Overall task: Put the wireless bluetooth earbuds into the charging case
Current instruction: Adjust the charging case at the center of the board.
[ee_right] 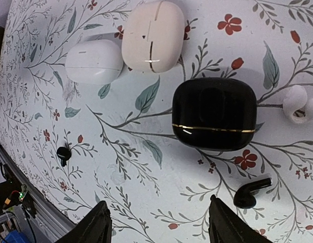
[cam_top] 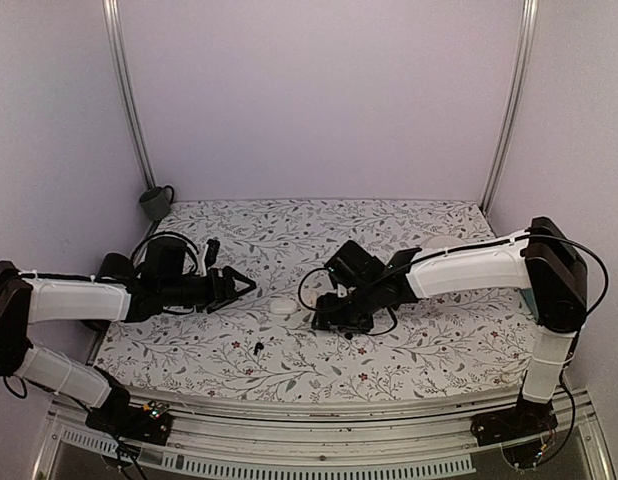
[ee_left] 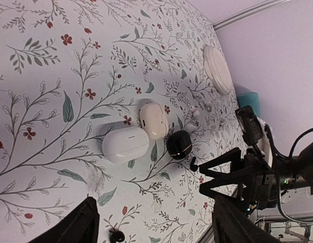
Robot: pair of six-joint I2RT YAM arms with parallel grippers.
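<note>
Right wrist view: the charging case [ee_right: 213,114] lies flat on the floral cloth [ee_right: 146,167]. It is glossy black, its lid is shut and a thin gold seam runs across it. Both of its earbuds are out on the cloth. One black earbud [ee_right: 251,192] lies on its side at 5 o'clock from the case, near it but not touching. The second black earbud [ee_right: 63,154] is well apart, out at 8 o'clock.

At 11 o'clock from the charging case, just beside it, sits a cream case [ee_right: 153,35], closed, with a dark seam showing. A white case [ee_right: 93,62], also closed, touches it at its 8 o'clock. A pair of white earbuds [ee_right: 301,104] lies just beside the black case at 3 o'clock.

The right gripper [ee_right: 159,225] hovers over the cloth at 6 o'clock in this view, its fingers spread with nothing between them.

Left wrist view: the left gripper [ee_left: 156,228] has its jaws wide apart and is holding nothing. The three cases are in a cluster ahead of it. A white dish [ee_left: 217,68] lies well beyond them toward 1 o'clock, seen too edge-on to tell what is in it.

From above, a grey cup [cam_top: 154,202] stands at the cloth's far-left corner. I cannot see into it.
</note>
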